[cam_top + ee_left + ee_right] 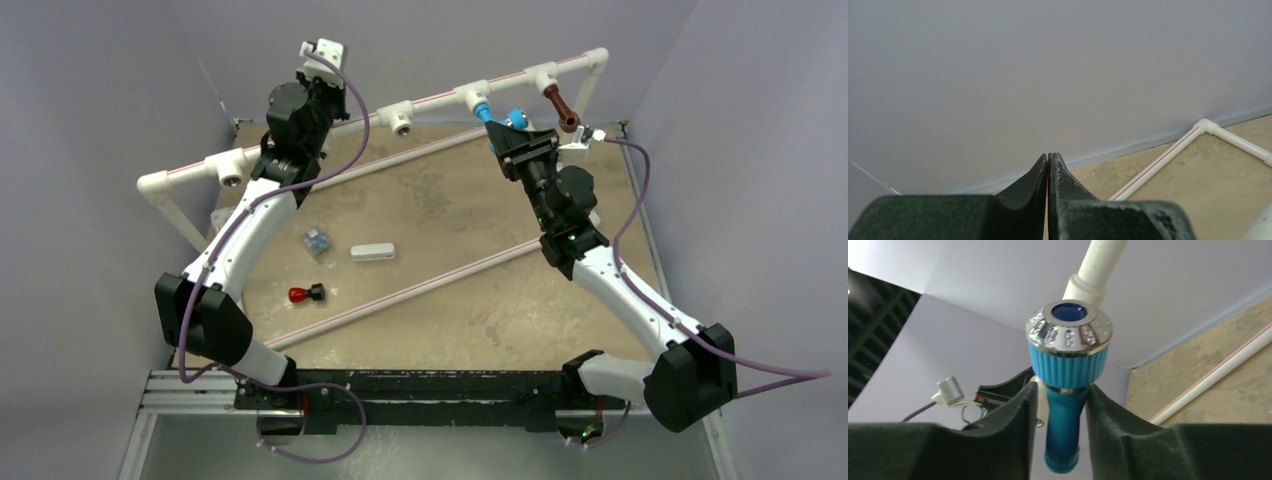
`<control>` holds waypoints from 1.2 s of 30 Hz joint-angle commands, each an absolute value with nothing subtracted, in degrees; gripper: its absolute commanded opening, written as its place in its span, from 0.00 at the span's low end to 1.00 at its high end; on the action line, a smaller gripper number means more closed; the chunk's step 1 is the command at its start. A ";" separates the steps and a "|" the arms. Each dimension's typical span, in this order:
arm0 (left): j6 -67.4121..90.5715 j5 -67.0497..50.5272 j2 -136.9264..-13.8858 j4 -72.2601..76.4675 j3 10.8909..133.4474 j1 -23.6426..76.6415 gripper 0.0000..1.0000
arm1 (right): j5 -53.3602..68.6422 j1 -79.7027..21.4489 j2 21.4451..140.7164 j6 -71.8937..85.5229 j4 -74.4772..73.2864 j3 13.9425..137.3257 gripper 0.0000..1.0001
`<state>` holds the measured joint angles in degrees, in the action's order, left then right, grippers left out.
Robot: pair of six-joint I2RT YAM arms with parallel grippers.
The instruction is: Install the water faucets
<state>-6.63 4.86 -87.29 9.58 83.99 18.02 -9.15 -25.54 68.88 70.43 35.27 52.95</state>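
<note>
Blue faucet (1068, 365) sits at a tee of the white pipe frame (440, 97) along the far edge of the table (450, 220). The right gripper (1060, 395) is opening around its body. Brown faucet (560, 107) is mounted on the next tee to the right. Left gripper (1048, 165) points at the wall (1048, 75), jaws pressed together, empty.
</note>
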 commanded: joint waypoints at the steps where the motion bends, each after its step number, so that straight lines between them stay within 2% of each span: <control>1: -7.03 2.02 -87.96 2.72 81.74 19.08 0.00 | -5.31 -26.11 65.14 72.67 42.17 52.34 0.50; 3: -7.03 2.02 -88.04 2.72 81.82 19.08 0.00 | -5.36 -25.96 63.52 69.81 40.75 52.04 0.64; 5: -7.01 2.02 -88.07 2.65 81.83 19.14 0.00 | -5.44 -25.93 61.86 66.77 38.25 51.91 0.73; 8: -7.03 2.10 -88.24 2.61 81.83 19.12 0.00 | -5.46 -25.76 59.42 61.92 33.13 51.54 0.82; 10: -7.03 2.04 -88.24 2.64 81.91 19.07 0.00 | -5.89 -25.52 57.70 59.40 30.25 51.46 0.85; 18: -6.82 1.86 -88.24 2.48 81.91 19.16 0.00 | -10.84 -25.40 52.54 42.44 16.28 54.22 0.89; 23: -6.85 1.76 -88.15 2.46 81.91 19.16 0.00 | -11.10 -25.37 52.45 25.40 12.22 59.24 0.88; 36: -6.94 1.85 -88.07 2.46 81.91 19.16 0.00 | 0.52 -25.88 53.44 -22.66 7.09 65.41 0.86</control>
<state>-6.63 4.71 -87.29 9.56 83.99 18.06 -4.73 -25.47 53.76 -3.60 8.47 63.37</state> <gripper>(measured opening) 0.002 0.862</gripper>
